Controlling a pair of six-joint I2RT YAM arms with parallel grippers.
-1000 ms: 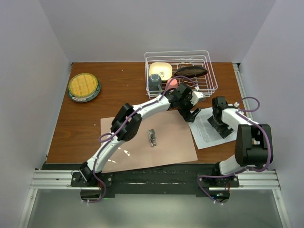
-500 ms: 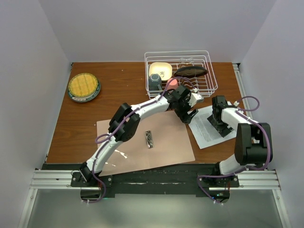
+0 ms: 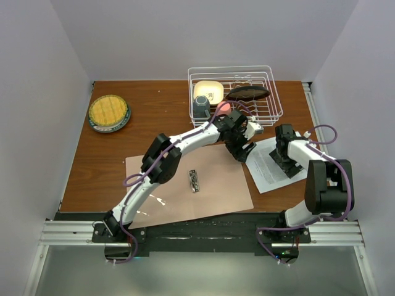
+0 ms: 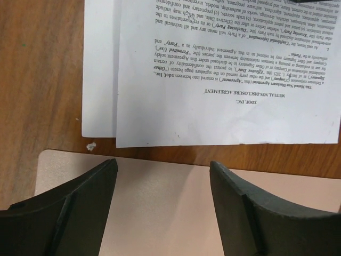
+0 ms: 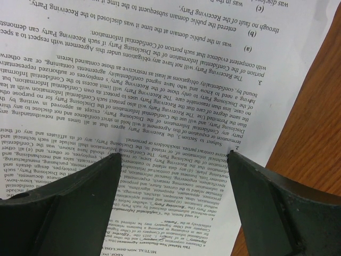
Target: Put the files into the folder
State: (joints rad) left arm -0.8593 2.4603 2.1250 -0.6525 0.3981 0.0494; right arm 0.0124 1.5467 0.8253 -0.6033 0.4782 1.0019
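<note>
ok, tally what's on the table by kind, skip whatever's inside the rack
Printed paper sheets: 2, overlapping
Pink folder: 1, lying open
Wire dish rack: 1
Round plate: 1, yellow disc on it
Total: 5

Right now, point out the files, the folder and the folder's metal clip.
files (image 3: 262,169): top external view, printed area near the sheets' left edge.
folder (image 3: 222,185): top external view, bare pink surface of its right half.
metal clip (image 3: 194,180): top external view, its middle.
</note>
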